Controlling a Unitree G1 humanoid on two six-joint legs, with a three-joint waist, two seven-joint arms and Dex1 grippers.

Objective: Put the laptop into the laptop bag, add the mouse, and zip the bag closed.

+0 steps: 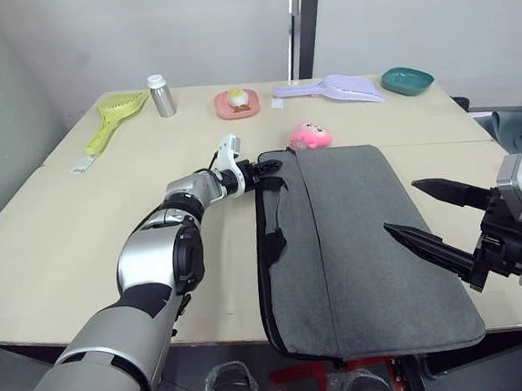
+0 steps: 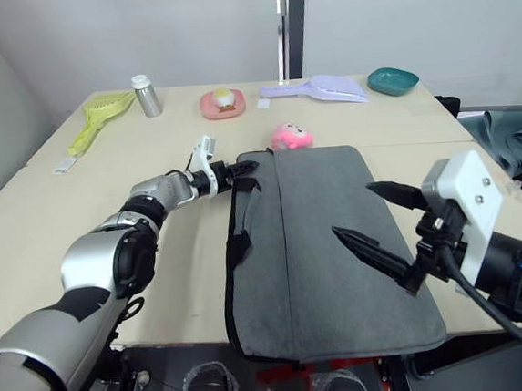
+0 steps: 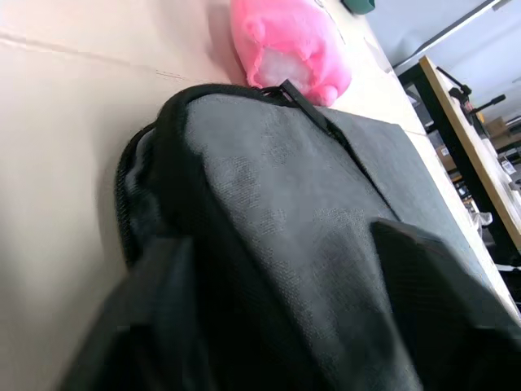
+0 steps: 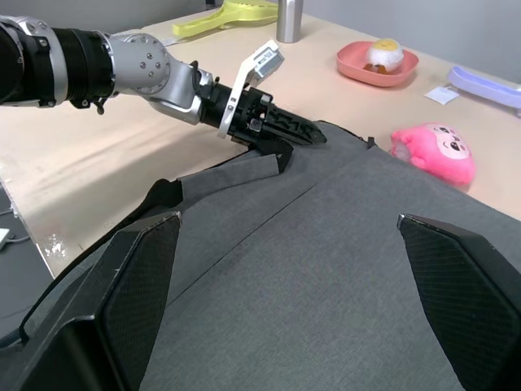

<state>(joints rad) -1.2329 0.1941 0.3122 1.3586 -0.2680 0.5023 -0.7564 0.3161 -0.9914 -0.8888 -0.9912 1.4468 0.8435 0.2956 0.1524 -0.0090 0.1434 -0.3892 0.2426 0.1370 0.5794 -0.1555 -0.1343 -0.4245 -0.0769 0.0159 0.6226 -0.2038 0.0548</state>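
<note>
Grey laptop bag (image 1: 357,242) overhangs table edge (image 1: 90,334); left end effector (image 1: 271,167) is closing on its corner (right end effector (image 1: 418,209) wide, empty).

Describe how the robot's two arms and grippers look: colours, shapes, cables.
The left arm has glossy silver, rounded shells with black joints, and a white bracket at the wrist. The left gripper has two black pointed fingers. The right gripper has long black tapered fingers below a white boxy wrist block, with black cables trailing.
</note>
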